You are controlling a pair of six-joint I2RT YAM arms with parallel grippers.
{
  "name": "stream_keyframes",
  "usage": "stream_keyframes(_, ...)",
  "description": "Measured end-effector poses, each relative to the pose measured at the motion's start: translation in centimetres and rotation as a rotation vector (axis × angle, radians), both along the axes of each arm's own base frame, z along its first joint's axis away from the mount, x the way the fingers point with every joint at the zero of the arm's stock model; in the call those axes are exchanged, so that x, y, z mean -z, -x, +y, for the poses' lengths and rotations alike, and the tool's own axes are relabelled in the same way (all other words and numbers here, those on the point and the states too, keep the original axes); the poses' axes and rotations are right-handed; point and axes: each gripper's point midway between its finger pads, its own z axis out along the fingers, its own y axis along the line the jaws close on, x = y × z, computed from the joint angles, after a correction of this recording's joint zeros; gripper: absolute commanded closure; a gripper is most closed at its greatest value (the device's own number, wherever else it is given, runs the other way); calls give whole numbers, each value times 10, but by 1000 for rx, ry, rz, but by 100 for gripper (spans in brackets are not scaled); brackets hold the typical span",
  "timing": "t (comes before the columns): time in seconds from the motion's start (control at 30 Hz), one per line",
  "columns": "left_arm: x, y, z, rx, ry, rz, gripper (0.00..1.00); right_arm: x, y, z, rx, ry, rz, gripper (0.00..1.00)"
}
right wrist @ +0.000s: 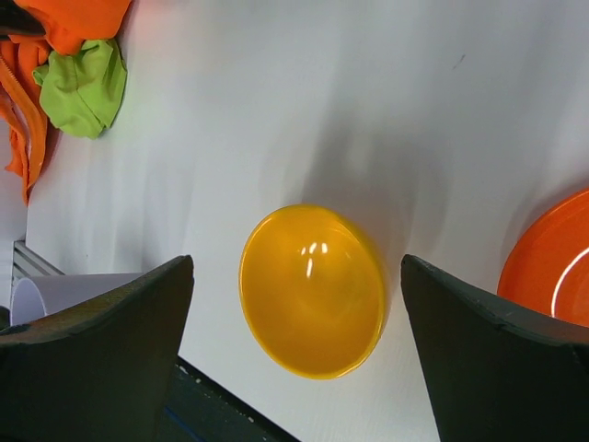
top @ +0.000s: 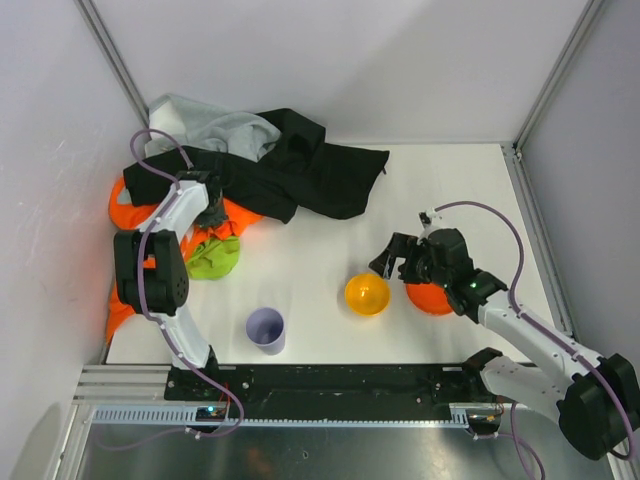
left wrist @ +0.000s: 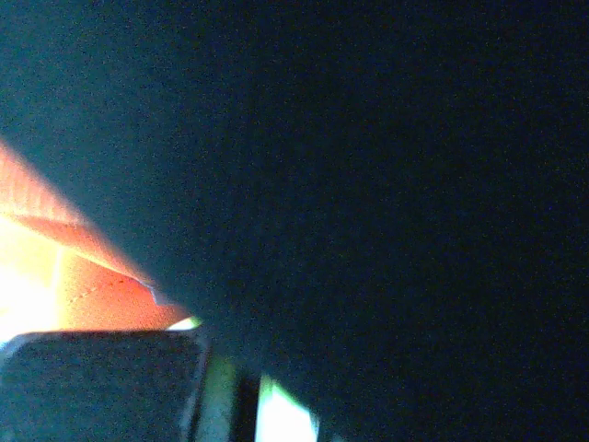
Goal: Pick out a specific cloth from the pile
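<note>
1. Lying at the near edge of the pile point(top: 270, 165), the cloth point(top: 215, 258) is a crumpled lime-green lump on the left side of the white table point(top: 320, 250). It touches the orange garment point(top: 130, 205).
2. The pile fills the far left corner. The black garment point(top: 310, 175) is spread on top and reaches toward the right. The light grey garment point(top: 210, 128) lies on the far side, and the orange garment shows below and along the left edge.
3. The left pincer point(top: 212, 208) is down in the pile, just on the far side of the cloth, where black and orange fabric meet. Fabric covers its fingers, so I cannot tell if they are pressed together or spread, or if they pinch anything.
4. The left wrist view is almost all dark fabric very close to the lens, with a strip of orange fabric at the left.
5. The right pincer point(top: 400, 262) hovers above the right side of the table, well apart from the pile. Its fingers are spread wide and hold nothing.
6. The yellow bowl point(top: 367, 293) shows between these two fingers in the right wrist view. The orange bowl point(top: 432, 298) sits just right of it, partly hidden by the pincer in the top view.
7. The purple cup point(top: 265, 329) stands upright close to the near edge of the table, between the cloth and the yellow bowl.
</note>
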Motion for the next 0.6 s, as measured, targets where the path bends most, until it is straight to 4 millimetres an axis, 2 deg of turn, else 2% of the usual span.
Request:
stream_keyframes(0.07, -2, 0, 0, 2, 1, -1, 97, -1, 0, 2, -2, -6, -4, 1)
stream_keyframes(0.17, -9, -1, 0, 11, 3, -11, 99, -2, 0, 5, -9, -12, -9, 1)
stream_keyframes(0.27, -25, -3, -1, 22, 12, -48, 99, 1, 1, 8, -19, -6, 1, 1)
stream_keyframes(0.4, -62, -7, -1, 30, 24, -142, 99, 3, 0, 14, -33, 2, 13, 1)
stream_keyframes(0.6, -134, -13, -2, 48, 26, -325, 99, -1, -7, 26, -53, 4, 17, 1)
